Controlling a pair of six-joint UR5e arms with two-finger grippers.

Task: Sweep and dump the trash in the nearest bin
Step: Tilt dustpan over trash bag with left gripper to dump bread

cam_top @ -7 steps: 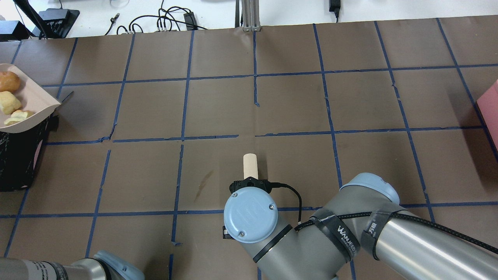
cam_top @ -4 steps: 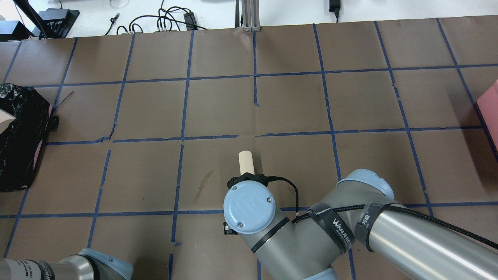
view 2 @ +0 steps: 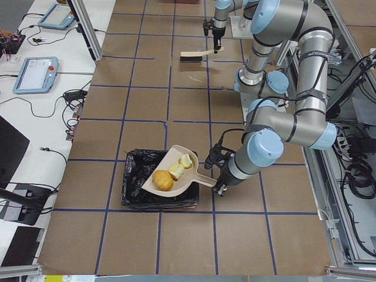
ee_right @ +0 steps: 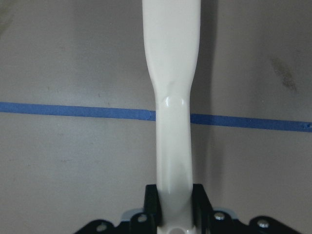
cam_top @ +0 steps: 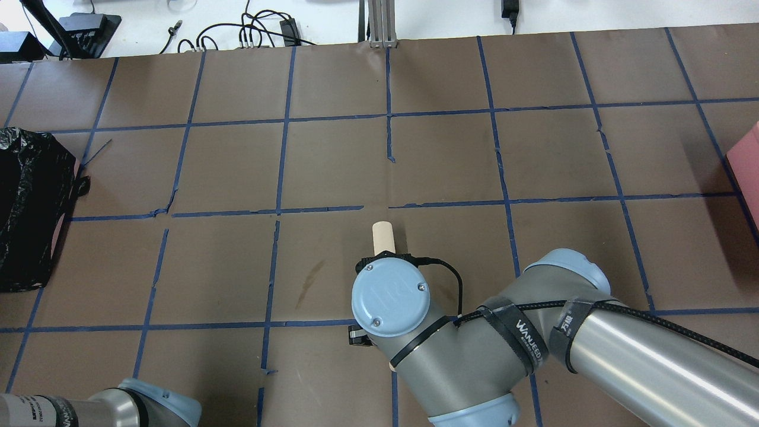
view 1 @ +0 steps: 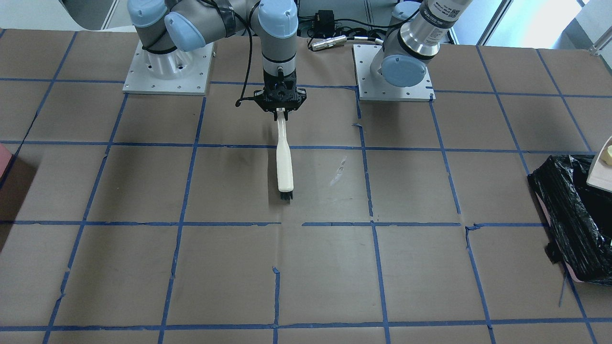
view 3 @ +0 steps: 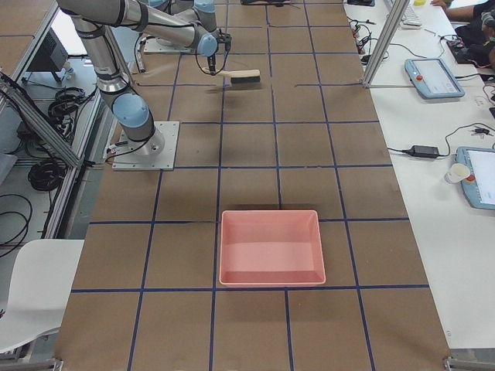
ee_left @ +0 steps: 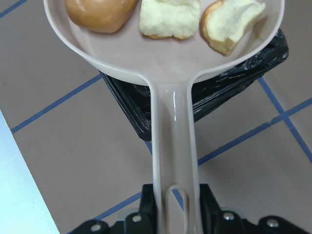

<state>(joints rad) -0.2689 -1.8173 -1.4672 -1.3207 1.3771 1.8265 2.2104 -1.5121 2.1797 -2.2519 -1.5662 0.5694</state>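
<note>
My left gripper (ee_left: 170,214) is shut on the handle of a beige dustpan (ee_left: 170,63) and holds it about level above the black-bagged bin (ee_left: 229,87). In the pan lie the orange-brown lump (ee_left: 100,12) and two pale crusty chunks (ee_left: 168,19) (ee_left: 231,22). The exterior left view shows the pan (view 2: 154,187) over the bin (view 2: 135,194). My right gripper (view 1: 282,111) is shut on a white brush (view 1: 284,162) near mid-table, its black bristles at the table surface. The brush handle fills the right wrist view (ee_right: 171,97).
A pink tray (view 3: 271,247) lies at the table's right end and shows at the overhead view's right edge (cam_top: 748,160). The bin sits at that view's left edge (cam_top: 26,207). Blue tape lines grid the brown table. Cables lie beyond the far edge.
The dustpan with the trash has left the overhead view's left edge, which uncovers the bin's black bag. My right arm has shifted slightly with the brush.
</note>
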